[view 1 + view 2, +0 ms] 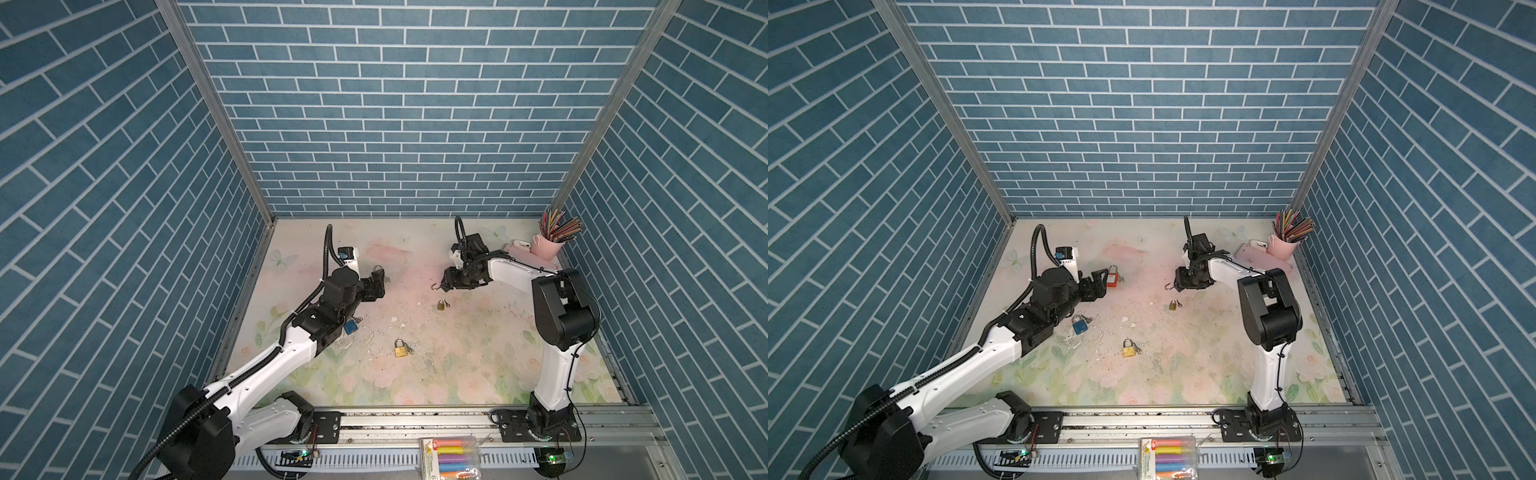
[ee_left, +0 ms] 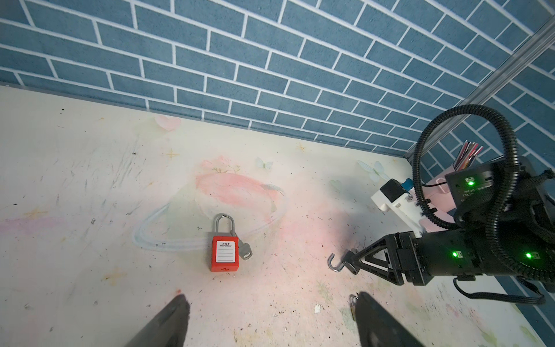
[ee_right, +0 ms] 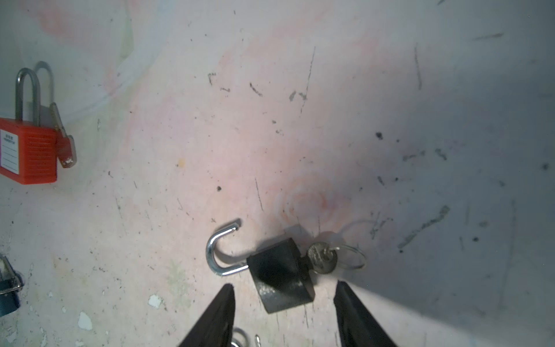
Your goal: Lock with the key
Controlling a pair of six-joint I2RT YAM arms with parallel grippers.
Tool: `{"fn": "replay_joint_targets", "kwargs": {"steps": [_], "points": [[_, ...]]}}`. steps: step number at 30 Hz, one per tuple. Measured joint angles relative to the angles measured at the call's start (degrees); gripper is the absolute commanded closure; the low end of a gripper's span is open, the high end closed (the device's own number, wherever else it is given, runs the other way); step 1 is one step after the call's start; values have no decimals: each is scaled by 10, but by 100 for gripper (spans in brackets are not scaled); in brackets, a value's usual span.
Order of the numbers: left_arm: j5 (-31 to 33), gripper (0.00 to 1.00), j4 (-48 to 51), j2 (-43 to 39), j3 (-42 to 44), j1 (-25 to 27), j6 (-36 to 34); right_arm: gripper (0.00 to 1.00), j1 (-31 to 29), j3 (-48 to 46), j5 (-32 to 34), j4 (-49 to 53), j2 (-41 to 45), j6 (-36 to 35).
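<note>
R jaws apart astride blk padlock [image 3: 280,279], shackle [image 3: 210,255] open, key [image 3: 322,258] in; L jaws wide apart.

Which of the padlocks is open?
The black padlock, between the fingers of the right gripper. One end of its silver loop is out of the body; the red padlock and the big gold padlock have their loops closed.

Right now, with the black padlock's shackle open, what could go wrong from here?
1. The black padlock lies skewed between the open fingers of the right gripper; closing may twist it away.
2. Its key juts out beside one finger, which could snag it.
3. The small brass padlock lies close by and could get knocked.
</note>
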State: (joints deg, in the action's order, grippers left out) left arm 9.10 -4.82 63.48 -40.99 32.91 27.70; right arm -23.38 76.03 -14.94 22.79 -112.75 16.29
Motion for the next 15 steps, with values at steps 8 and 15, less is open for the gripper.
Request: {"fn": "replay_joint_targets", "kwargs": {"steps": [8,15], "points": [[-2,13,0,0,0,0,6,45,-4,-1,-18,-5,-7,4],[-2,12,2,0,0,0,9,46,-17,-2,-27,-6,-13,8]]}}
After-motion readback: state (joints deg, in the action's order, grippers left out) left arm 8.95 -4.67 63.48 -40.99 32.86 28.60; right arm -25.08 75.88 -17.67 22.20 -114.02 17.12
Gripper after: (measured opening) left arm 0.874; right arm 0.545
